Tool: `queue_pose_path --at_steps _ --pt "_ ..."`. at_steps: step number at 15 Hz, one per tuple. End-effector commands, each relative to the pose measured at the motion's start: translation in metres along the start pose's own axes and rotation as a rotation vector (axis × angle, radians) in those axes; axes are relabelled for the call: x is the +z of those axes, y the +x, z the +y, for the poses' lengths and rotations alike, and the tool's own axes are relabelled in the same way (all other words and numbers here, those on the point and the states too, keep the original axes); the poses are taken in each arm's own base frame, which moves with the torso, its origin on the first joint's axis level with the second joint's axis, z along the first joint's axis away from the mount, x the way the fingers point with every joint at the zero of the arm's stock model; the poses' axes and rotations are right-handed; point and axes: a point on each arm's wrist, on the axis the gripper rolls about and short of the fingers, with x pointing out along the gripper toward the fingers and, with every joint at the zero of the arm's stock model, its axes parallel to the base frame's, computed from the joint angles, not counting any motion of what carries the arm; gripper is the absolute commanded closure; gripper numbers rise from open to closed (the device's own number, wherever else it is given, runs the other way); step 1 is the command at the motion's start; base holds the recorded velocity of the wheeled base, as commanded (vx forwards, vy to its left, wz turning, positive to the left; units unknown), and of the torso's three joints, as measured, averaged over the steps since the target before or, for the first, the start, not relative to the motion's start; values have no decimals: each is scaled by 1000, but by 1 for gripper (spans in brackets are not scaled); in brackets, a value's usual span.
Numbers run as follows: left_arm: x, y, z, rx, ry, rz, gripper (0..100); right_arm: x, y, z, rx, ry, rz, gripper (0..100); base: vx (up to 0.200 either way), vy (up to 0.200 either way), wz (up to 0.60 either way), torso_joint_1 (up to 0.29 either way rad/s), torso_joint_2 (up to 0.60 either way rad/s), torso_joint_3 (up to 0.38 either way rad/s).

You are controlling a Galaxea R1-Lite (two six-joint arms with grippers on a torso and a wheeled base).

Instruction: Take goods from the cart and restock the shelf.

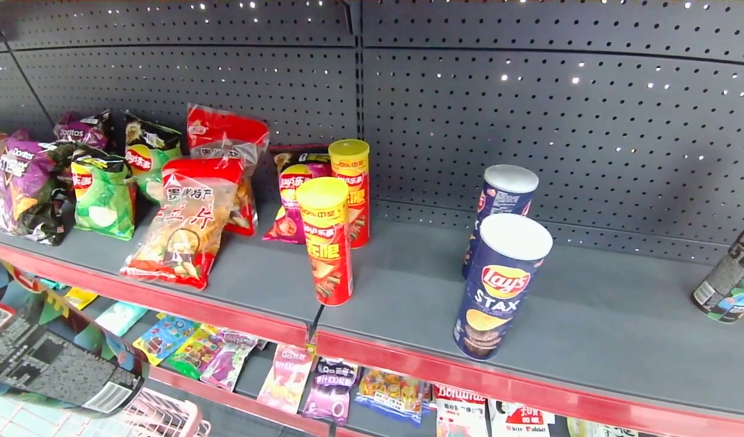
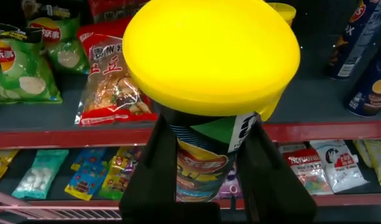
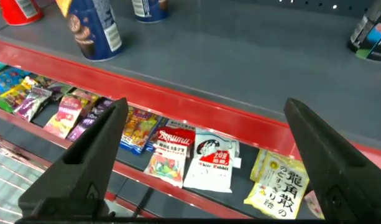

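Pegboard-backed shelf (image 1: 590,315) ahead of both claws; left gripper (image 2: 209,134) clamped on yellow-lid chip can (image 2: 209,56) below the lid. Prob light, stiff tube, slick-ish, so squeeze gently; right gripper (image 3: 206,112) apart, empty.

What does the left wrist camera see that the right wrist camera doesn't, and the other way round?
Left wrist view adds: the left pincer gripping a yellow-lidded can, plus a green bag and a red snack bag on the shelf. Right wrist view adds: the right pincer, open and empty, and a dark can on the shelf. Both: the blue can and the red front edge.
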Motion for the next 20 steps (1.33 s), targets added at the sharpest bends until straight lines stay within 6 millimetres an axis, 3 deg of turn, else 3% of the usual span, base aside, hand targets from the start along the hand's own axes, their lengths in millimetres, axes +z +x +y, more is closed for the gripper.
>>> queue_pose_path --at_steps 1,10,20 --pt "0 0 0 0 -1 1 100 0 0 0 0 -1 1 0 0 0 0 163 -359 -198" --pt "1 0 0 -14 20 -6 100 0 0 0 0 -1 1 0 0 0 -533 73 -160 -88" --pt "5 -4 -1 3 193 -31 100 0 0 0 0 1 -1 0 0 0 0 0 0 0"
